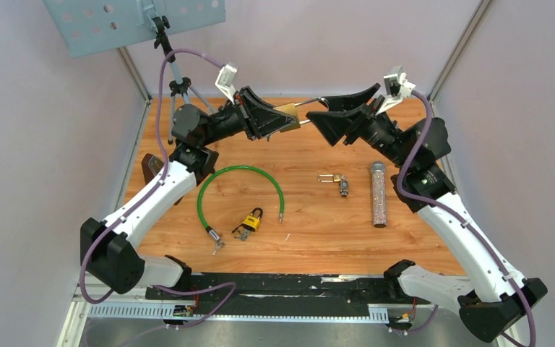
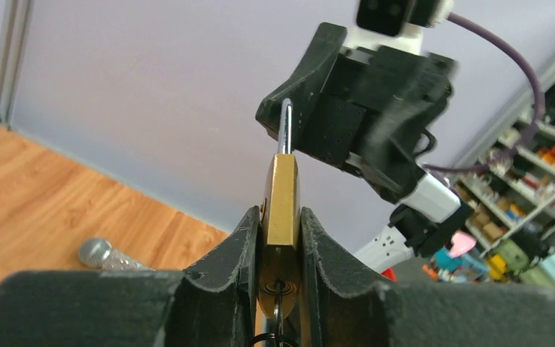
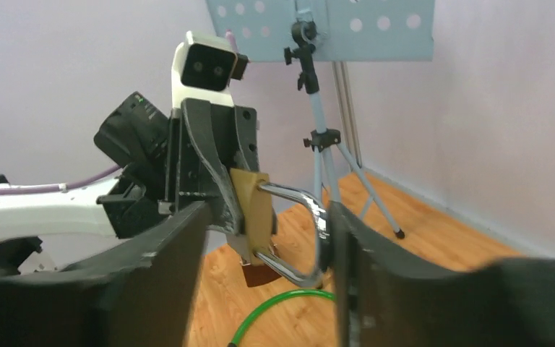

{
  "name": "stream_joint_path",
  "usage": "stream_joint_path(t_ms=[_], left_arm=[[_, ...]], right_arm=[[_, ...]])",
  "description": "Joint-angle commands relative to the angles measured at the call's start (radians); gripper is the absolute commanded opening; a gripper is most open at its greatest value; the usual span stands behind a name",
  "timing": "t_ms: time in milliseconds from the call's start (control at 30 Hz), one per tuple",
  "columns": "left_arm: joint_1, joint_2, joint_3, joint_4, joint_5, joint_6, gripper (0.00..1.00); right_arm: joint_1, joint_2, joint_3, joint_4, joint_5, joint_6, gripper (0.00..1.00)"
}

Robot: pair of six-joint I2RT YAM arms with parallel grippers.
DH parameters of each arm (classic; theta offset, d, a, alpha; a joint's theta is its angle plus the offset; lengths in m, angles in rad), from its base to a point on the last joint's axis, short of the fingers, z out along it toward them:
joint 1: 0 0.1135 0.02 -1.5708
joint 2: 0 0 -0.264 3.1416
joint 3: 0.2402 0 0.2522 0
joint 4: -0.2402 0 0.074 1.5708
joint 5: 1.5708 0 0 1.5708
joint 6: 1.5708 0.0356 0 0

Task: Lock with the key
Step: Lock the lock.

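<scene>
Your left gripper (image 1: 277, 120) is clamped on the brass padlock (image 1: 287, 110), held in the air over the far edge of the worktop (image 1: 318, 225). The right gripper (image 1: 324, 113) has its jaws apart around the shackle (image 3: 300, 195). If you pull away with a finger touching that loop, you could twist the lock out of its grip. You can't make out whether the shackle is seated, or where the key sits under the body.

I log a brass-gold padlock (image 1: 287, 114), its chrome-silver shackle (image 3: 289, 191), bright green cable loop (image 1: 240, 189), yellow-and-black lock (image 1: 252, 219), speckled silver glitter tube (image 1: 379, 195), warm orange wood-grain table (image 1: 318, 238), pale blue panel (image 1: 134, 22) dotted with round holes, lilac walls (image 1: 43, 144), purple cable (image 1: 188, 52).
</scene>
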Motion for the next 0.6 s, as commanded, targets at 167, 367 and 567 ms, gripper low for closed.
stream_joint_path(t_ms=[167, 367, 567], left_arm=[[-0.050, -0.022, -0.092, 0.037, -0.309, -0.194, 0.00], [-0.050, -0.044, -0.159, 0.160, -0.391, -0.356, 0.00], [-0.049, -0.033, -0.175, 0.241, -0.398, -0.459, 0.00]], right_arm=[[0.069, -0.057, -0.173, 0.057, -0.021, 0.239, 1.00], [0.069, -0.029, -0.199, 0.130, 0.139, 0.389, 1.00], [0.069, 0.002, -0.190, 0.189, 0.205, 0.515, 0.96]])
